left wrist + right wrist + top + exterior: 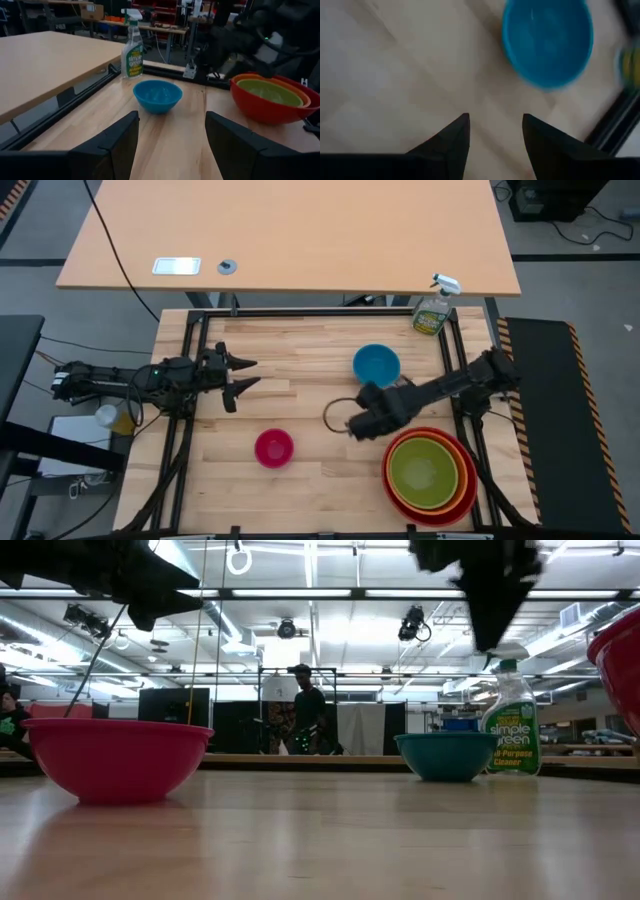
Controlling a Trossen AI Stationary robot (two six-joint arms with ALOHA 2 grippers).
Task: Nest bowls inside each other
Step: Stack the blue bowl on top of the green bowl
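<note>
Red, orange and lime green bowls sit nested [430, 470] at the near right; their rims also show in the left wrist view [270, 95]. A blue bowl [376, 364] [547, 42] stands alone on its base toward the far right. Near the front, left of the middle, stands a small magenta bowl [273, 447] [115, 755]. My right gripper [352, 423] [495, 130] hangs open above bare wood, between the blue bowl and the nested stack, pointing steeply down with nothing between its fingers. My left gripper [245, 375] [172, 145] is held level at the left, open and empty, facing the blue bowl.
A green spray bottle [433, 310] [132, 50] stands at the far right corner, behind the blue bowl. Black frame rails [190, 360] run along the table's sides. Bare wood lies between the magenta and blue bowls. A person [308, 720] stands far off in the room.
</note>
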